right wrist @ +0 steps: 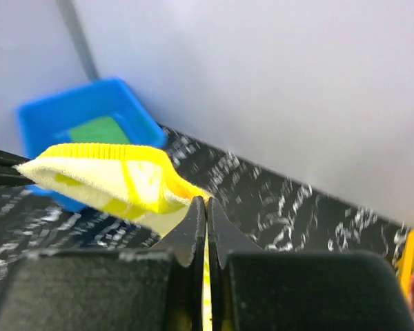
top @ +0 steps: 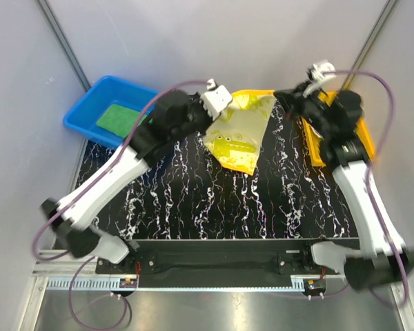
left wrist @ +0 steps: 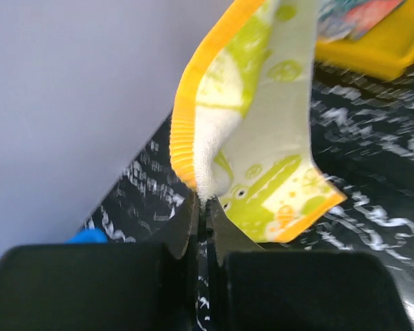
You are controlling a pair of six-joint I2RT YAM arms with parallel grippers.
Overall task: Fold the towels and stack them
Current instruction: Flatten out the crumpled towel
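Observation:
The yellow towel (top: 240,132) with its pale crocodile print hangs above the back of the table, stretched between both grippers. My left gripper (top: 228,109) is shut on its left corner; the left wrist view shows the cloth (left wrist: 262,138) pinched at the fingertips (left wrist: 205,203). On the opposite corner my right gripper (top: 283,96) is shut, with the yellow hem (right wrist: 124,172) running out from its tips (right wrist: 207,201). A green towel (top: 117,118) lies flat in the blue bin (top: 90,103). The striped towel (left wrist: 362,12) shows only as a blurred edge inside the yellow tray (left wrist: 379,48).
The blue bin stands at the back left corner and the yellow tray (top: 366,141) at the back right, partly under my right arm. Grey walls close in the back and both sides. The table top (top: 214,200) is black with white marbling.

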